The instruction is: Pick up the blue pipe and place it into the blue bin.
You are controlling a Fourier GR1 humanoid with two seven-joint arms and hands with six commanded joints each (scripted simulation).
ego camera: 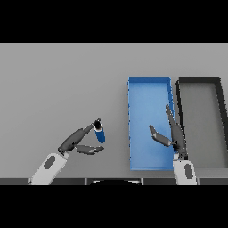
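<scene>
The blue pipe [100, 133], short with a dark top end, stands left of the blue bin [148, 80] on the grey table. My left hand [76, 140] reaches toward it from the lower left. Its straight fingers [89, 128] touch the pipe's upper end, and the thumb [90, 150] lies apart below the pipe. Nothing is curled round the pipe. My right hand [174, 133] hovers open over the right side of the blue bin, fingers pointing away from me and thumb spread to the left. The bin holds nothing.
A dark grey bin [198, 80] stands right beside the blue bin, at the table's right. Bare grey table stretches to the left and behind the pipe.
</scene>
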